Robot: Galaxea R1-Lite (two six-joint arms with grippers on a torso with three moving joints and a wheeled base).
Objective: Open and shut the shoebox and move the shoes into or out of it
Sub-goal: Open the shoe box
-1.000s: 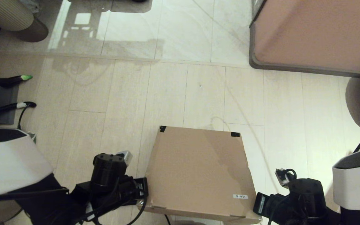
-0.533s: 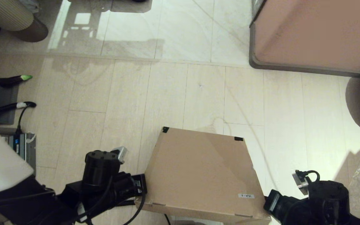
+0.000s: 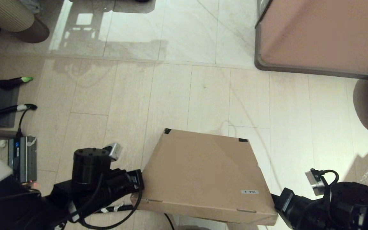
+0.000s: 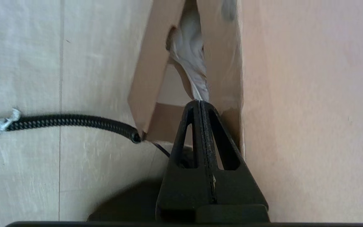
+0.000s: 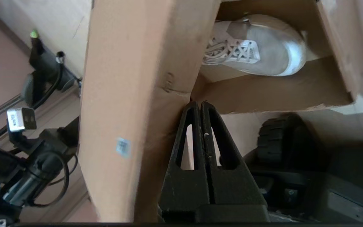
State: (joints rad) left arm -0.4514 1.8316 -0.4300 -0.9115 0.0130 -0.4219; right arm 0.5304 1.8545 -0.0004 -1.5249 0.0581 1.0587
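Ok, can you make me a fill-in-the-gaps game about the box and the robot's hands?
1. The lid of the shoebox is lifted at the ___ edge.
2. Inside it lies a white ___.
3. The left gripper and right gripper both have their fingers ___.
4. The lid's far corners carry dark ___ patches.

Missing words: front; shoe; shut; tape
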